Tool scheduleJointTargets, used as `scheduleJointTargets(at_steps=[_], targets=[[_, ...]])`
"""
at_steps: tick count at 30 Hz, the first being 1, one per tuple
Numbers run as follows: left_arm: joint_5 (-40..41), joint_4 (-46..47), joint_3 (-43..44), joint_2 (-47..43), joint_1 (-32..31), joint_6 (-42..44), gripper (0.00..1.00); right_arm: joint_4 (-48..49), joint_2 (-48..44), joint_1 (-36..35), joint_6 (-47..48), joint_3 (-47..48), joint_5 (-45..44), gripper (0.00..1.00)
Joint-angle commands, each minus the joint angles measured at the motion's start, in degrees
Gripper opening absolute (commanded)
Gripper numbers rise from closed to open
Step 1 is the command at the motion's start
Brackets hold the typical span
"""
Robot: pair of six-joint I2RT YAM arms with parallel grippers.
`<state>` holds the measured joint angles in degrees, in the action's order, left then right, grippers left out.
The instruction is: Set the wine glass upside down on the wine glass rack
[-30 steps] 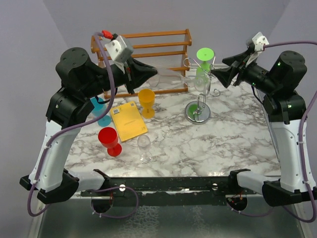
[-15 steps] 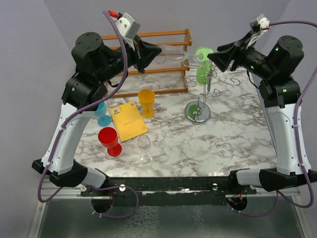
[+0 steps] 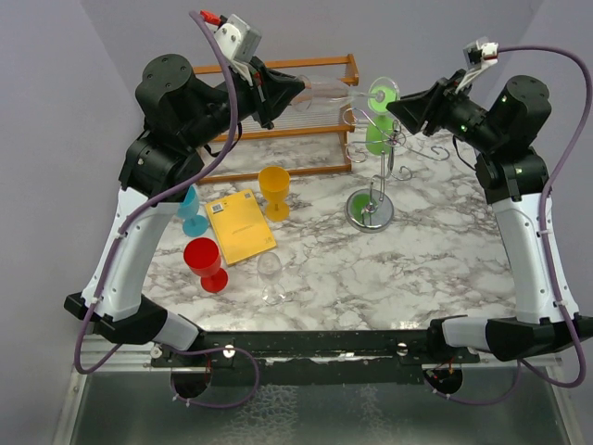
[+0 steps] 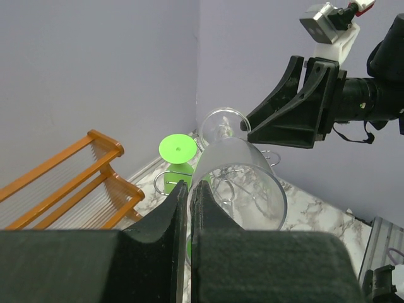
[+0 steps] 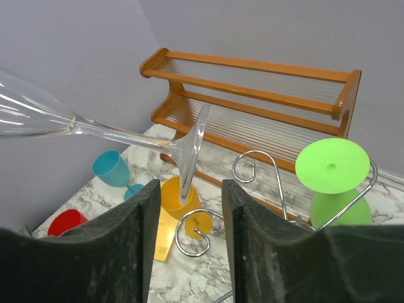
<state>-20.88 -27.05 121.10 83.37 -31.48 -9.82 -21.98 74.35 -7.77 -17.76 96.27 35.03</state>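
Note:
My left gripper (image 3: 295, 91) is shut on the rim of a clear wine glass (image 3: 324, 93) and holds it on its side in the air, foot pointing right. In the left wrist view the jaws (image 4: 189, 189) pinch the bowl's wall (image 4: 243, 183). The silver wire rack (image 3: 373, 181) stands on its disc base with a green glass (image 3: 380, 116) hanging upside down from it. My right gripper (image 3: 393, 105) is open, level with the rack's top, facing the clear glass's foot (image 5: 192, 151). That foot lies just ahead of the open fingers (image 5: 189, 208), above a curled rack hook (image 5: 203, 232).
A brown wooden slatted rack (image 3: 306, 116) stands at the back. On the marble table are a yellow cup (image 3: 274, 190), a yellow card (image 3: 240, 225), a blue cup (image 3: 191, 211), a red cup (image 3: 205, 262) and another clear glass (image 3: 271, 275).
Both arms have moved. My left gripper carried the clear glass up and right toward the rack's top. My right gripper shifted slightly left, still open.

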Motion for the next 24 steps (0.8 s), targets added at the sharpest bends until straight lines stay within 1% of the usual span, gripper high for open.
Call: scheduleJointTargets(at_steps=[1,7,13,15,16,19,20,21,24], targets=[[-0.5,4.0,1.8,0.0,0.3,-1.4,0.00,3.2,-0.3,0.0,-3.1,-1.2,1.3,0.39],[-1.1,4.6,0.9,-0.3,0.4,-2.0,0.00,4.9,0.1,0.0,-4.5,-1.5,2.7,0.28],[-1.8,4.7,-0.1,-0.8,0.4,-2.1,0.00,7.0,0.3,0.0,-5.9,-2.5,3.9,0.25],[-2.3,4.8,-0.4,-0.8,0.4,-2.1,0.00,7.1,0.4,0.0,-6.0,-2.2,4.0,0.22],[-3.1,5.3,-1.1,-1.0,0.3,-2.3,0.00,7.6,0.9,0.1,-6.0,-2.1,4.2,0.15],[-3.5,5.2,-1.7,-1.2,0.4,-2.2,0.00,7.4,0.7,0.0,-5.0,-2.0,2.4,0.03],[-3.5,5.0,-1.8,-1.4,0.4,-1.6,0.00,7.2,0.6,0.0,-4.4,-2.0,1.7,0.01],[-3.5,4.9,-2.2,-1.7,0.5,-1.0,0.03,7.0,0.4,0.0,-3.7,-2.1,0.7,0.01],[-3.0,4.3,-3.3,-2.9,0.6,0.6,0.18,6.4,-0.4,0.1,-1.7,-2.3,-2.4,0.01]])
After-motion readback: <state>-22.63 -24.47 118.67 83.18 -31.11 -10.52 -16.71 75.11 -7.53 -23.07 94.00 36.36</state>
